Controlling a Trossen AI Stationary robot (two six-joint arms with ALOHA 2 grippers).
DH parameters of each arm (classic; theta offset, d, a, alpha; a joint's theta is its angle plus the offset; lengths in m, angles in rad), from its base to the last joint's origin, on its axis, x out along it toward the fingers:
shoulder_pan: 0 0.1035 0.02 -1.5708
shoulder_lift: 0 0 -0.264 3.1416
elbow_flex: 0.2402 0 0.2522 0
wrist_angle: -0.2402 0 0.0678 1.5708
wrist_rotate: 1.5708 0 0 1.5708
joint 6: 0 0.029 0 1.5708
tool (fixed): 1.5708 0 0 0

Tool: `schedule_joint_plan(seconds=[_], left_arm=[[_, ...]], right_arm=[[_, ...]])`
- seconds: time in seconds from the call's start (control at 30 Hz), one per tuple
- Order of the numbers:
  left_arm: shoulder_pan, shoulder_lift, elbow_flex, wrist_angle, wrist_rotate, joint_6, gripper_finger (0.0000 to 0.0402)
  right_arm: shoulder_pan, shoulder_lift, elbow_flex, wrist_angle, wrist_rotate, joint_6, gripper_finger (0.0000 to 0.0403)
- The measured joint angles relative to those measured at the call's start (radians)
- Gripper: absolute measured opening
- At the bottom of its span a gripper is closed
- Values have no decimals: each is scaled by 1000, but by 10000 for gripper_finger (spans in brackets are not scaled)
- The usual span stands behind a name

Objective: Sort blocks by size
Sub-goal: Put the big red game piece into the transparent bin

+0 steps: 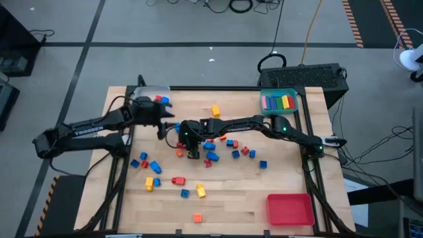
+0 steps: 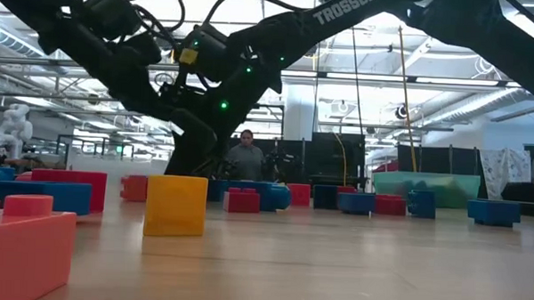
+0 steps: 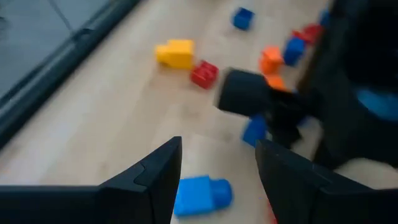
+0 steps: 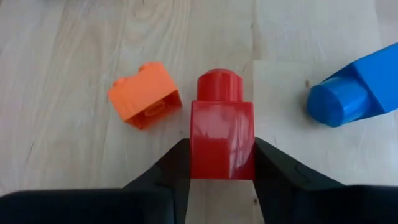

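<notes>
My right end effector (image 4: pixel 221 163) is clenched on a small red block (image 4: pixel 222 127) at the middle of the worktop (image 1: pixel 231 192), its fingers (image 4: pixel 168 171) pressed to both sides of the brick, which I judge is not yet lifted. An orange block (image 4: pixel 144 95) lies just beside it and a blue block (image 4: pixel 348 93) a little farther off. My left end effector (image 3: pixel 217 180) hovers released and empty above a blue brick (image 3: pixel 202 194), near the clear tray (image 1: pixel 153 92) at the worktop's far left corner. The sort is, in my estimate, in its early stages: the teal tray (image 1: pixel 279 102) holds a row of long bars, the clear tray a few pieces, the red tray (image 1: pixel 289 209) appears empty, and most of the blocks lie scattered loose across the wood.
</notes>
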State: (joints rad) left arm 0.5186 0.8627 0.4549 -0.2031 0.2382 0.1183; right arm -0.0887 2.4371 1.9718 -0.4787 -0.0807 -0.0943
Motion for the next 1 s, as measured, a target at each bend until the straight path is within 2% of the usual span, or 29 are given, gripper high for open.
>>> schedule_joint_plan(seconds=[0.2, 0.4, 0.63, 0.73, 0.83, 1.0], left_arm=[[-103, 1, -5, -43, 5, 22, 206], [-187, 1, -5, -31, 5, 20, 206], [-238, 9, -5, -12, -4, 21, 211], [-240, 28, -5, -12, -23, 19, 233], [-240, 62, -5, -12, -85, 19, 270], [-239, 130, -5, 15, -92, 57, 335]], right_arm=[[6, -16, -5, -16, 1, 4, 124], [6, -95, -6, -36, 17, 3, 123], [6, -148, -6, -63, 63, -26, 123], [6, -158, -6, -52, 63, -30, 123], [6, -156, -6, -57, 63, -30, 123], [7, -155, -6, -63, 63, -34, 123]])
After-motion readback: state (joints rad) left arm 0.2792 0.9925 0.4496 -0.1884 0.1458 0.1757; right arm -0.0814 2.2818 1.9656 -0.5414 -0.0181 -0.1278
